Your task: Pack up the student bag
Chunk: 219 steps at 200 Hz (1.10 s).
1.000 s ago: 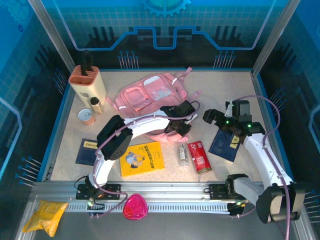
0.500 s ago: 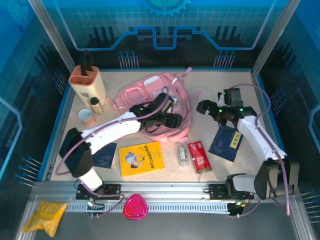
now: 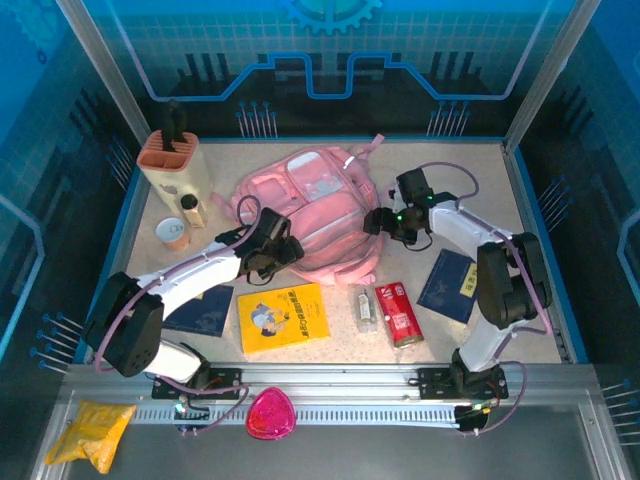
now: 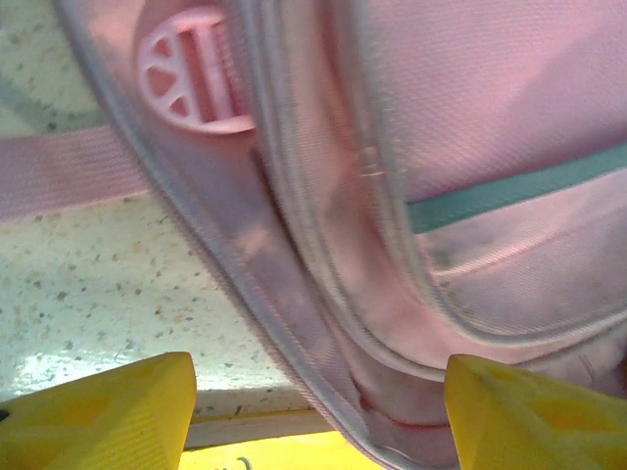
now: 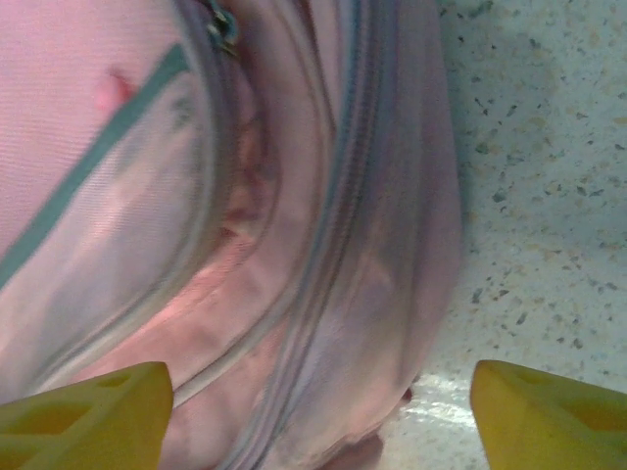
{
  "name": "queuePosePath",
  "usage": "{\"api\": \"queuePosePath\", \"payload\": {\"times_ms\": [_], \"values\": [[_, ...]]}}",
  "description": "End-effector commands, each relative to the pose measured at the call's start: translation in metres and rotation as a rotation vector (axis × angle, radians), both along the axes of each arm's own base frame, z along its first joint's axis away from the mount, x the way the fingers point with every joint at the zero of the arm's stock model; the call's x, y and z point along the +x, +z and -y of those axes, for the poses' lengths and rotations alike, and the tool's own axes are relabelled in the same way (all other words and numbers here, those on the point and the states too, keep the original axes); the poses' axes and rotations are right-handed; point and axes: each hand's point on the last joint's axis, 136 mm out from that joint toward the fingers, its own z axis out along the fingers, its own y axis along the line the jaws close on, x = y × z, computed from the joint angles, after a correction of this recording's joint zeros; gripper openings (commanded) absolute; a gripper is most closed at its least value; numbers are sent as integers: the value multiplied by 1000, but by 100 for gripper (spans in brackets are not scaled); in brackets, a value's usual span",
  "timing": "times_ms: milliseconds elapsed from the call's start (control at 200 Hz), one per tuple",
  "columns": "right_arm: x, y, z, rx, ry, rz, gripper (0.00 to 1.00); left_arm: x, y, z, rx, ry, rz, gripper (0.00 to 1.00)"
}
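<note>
1. The bag [image 3: 310,215] lies flat in the back middle of the surface [image 3: 470,190], pockets up, with an arm on each side.
2. The left end effector [image 3: 283,247] sits at the bag's near-left edge. On the left wrist cam its yellow fingers [image 4: 108,411] are spread wide, with the bag's seam and zip line running between them. Nothing is pinched, so it's open and empty. There's a round pink buckle [image 4: 186,69] up top.
3. The right end effector [image 3: 380,222] is at the bag's right edge. Same deal on its wrist cam: the fingers [image 5: 83,406] are far apart, the bag's side is between them, and it isn't gripping anything. A zip pull [image 5: 223,24] shows near the top.
4. In front of the bag there's a yellow book [image 3: 285,317], a small clear pack [image 3: 365,308], a red pack [image 3: 398,312], and a blue booklet [image 3: 447,285] off to the right.
5. A beige holder [image 3: 177,168] stands in the back-left corner.
</note>
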Motion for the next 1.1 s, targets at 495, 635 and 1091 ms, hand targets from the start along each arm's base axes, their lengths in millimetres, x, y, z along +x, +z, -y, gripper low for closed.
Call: {"api": "queuePosePath", "payload": {"times_ms": [495,635,1091], "values": [[25,-1,-12,38,71,71,12,66,-41,44,-131,55,-14,56],[14,22,-9,107,68,101,10,102,-32,48,-119,41,38,53],[-31,37,-92,195,167,114,22,187,2,-2,-59,5,103,69]]}}
